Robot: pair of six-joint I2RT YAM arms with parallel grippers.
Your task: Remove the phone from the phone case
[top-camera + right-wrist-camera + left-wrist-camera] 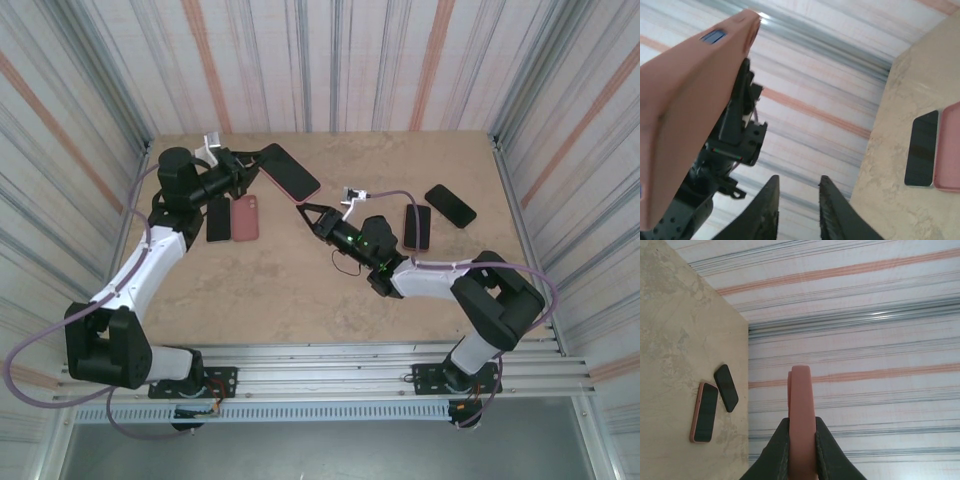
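Two tools: left tool [801, 429] pinches the smooth, round-edged pink phone case [801, 400] edgewise; right tool [798, 181] stands slightly parted.

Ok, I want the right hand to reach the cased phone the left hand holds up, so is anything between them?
Nothing visible. The right hand, open, sits just short of the cased phone that the left hand clamps above the table; only air separates them.

We find no readable text, label, brand, number or sign on anything in view.
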